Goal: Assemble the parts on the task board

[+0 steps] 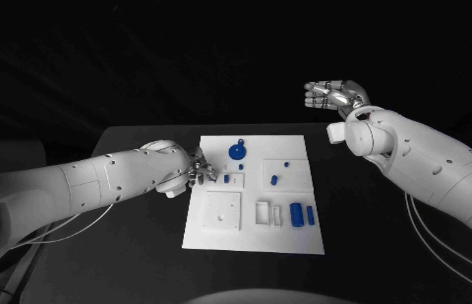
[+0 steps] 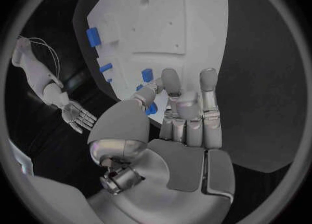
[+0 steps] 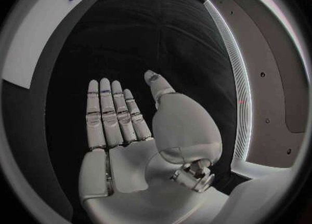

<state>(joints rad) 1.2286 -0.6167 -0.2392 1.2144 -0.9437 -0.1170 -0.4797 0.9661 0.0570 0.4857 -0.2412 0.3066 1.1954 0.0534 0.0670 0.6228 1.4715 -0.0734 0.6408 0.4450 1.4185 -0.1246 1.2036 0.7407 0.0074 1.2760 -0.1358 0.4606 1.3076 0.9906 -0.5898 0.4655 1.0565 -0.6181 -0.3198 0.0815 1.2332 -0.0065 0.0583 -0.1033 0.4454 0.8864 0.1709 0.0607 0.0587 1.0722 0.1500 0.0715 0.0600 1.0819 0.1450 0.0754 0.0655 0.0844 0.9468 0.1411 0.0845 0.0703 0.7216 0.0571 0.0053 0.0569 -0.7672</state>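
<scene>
The white task board (image 1: 251, 239) lies in the middle of the table. On it are a round blue part (image 1: 237, 151), several small blue parts such as one (image 1: 273, 179), and two longer blue parts (image 1: 296, 215) side by side. My left hand (image 1: 200, 170) is at the board's left edge, its fingers curled closed beside a small blue part (image 1: 227, 178) (image 2: 147, 74). In the left wrist view the left hand (image 2: 185, 115) seems closed on something I can't make out; a bit of blue (image 2: 151, 109) shows behind the thumb. My right hand (image 1: 334, 95) (image 3: 130, 125) is raised beyond the table's far right edge, flat and empty.
A raised white square plate (image 1: 223, 210) with holes and a white frame (image 1: 262, 213) sit at the board's near end. Black table (image 1: 138, 249) runs along both sides of the board. My right forearm (image 1: 403, 161) hangs over the table's right side.
</scene>
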